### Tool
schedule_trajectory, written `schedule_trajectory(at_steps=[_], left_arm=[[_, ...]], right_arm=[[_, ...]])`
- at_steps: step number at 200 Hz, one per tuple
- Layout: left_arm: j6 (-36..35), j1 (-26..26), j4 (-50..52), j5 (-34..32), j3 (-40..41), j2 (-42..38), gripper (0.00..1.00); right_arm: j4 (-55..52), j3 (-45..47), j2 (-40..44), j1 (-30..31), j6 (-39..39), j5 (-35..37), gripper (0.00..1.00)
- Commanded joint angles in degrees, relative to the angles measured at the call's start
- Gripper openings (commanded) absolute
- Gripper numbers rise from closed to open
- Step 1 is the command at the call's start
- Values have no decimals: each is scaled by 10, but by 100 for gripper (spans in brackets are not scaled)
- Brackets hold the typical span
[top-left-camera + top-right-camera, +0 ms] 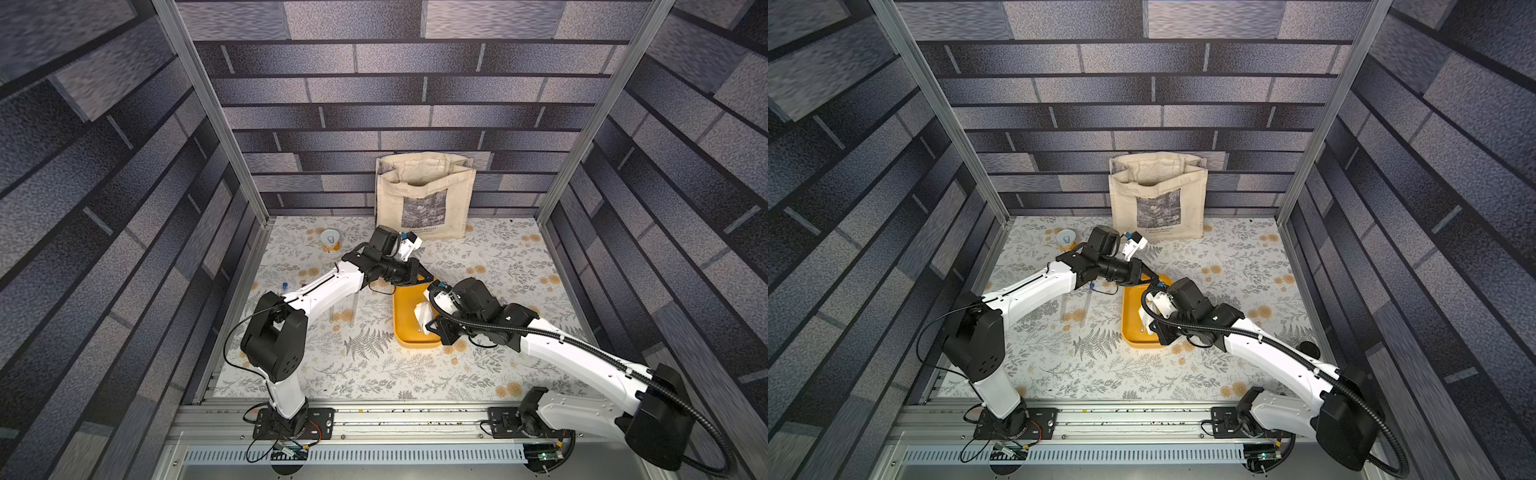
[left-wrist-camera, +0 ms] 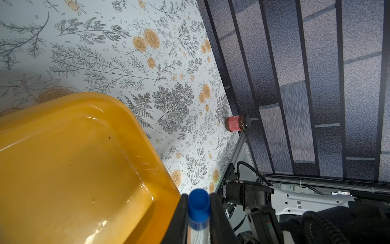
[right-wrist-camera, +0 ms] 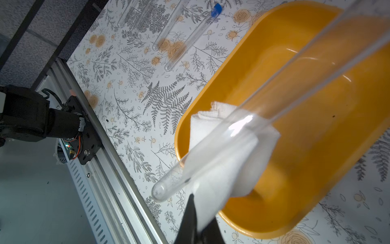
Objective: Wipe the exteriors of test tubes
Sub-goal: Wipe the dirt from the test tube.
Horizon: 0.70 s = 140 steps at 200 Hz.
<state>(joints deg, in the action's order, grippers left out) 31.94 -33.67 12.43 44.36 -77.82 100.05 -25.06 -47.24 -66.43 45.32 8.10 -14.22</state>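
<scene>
My left gripper (image 2: 198,213) is shut on a clear test tube just below its blue cap (image 2: 198,203), above the far end of the yellow tray (image 2: 73,158). The held tube (image 3: 274,95) slants down over the tray (image 3: 211,84). A white cloth (image 3: 221,160) is folded round its lower part, leaving the rounded end bare. My right gripper (image 3: 197,228) is shut on that cloth. Several more test tubes (image 3: 175,27) lie side by side on the table left of the tray, one with a blue cap (image 3: 216,9). In a top view the cloth (image 1: 423,313) shows between the left gripper (image 1: 424,280) and right gripper (image 1: 430,327).
A cream tote bag (image 1: 424,195) stands against the back wall. A small open tin (image 1: 330,240) sits at the back left. A red-labelled jar (image 2: 236,123) stands by the right wall. A loose blue cap (image 1: 285,286) lies left of the left arm. A metal rail (image 3: 118,169) borders the table's front.
</scene>
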Motion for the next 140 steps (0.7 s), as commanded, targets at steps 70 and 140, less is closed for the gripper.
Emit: schedule_trajectory(at_steps=[70,140], left_arm=[[-23,3,19,6,-11,0,17],[-28,5,26,5,-10,0,17]], right_arm=[[14,-42,-19,-31,-50,21,0],[14,-81,-47,-66,-67,23,0]])
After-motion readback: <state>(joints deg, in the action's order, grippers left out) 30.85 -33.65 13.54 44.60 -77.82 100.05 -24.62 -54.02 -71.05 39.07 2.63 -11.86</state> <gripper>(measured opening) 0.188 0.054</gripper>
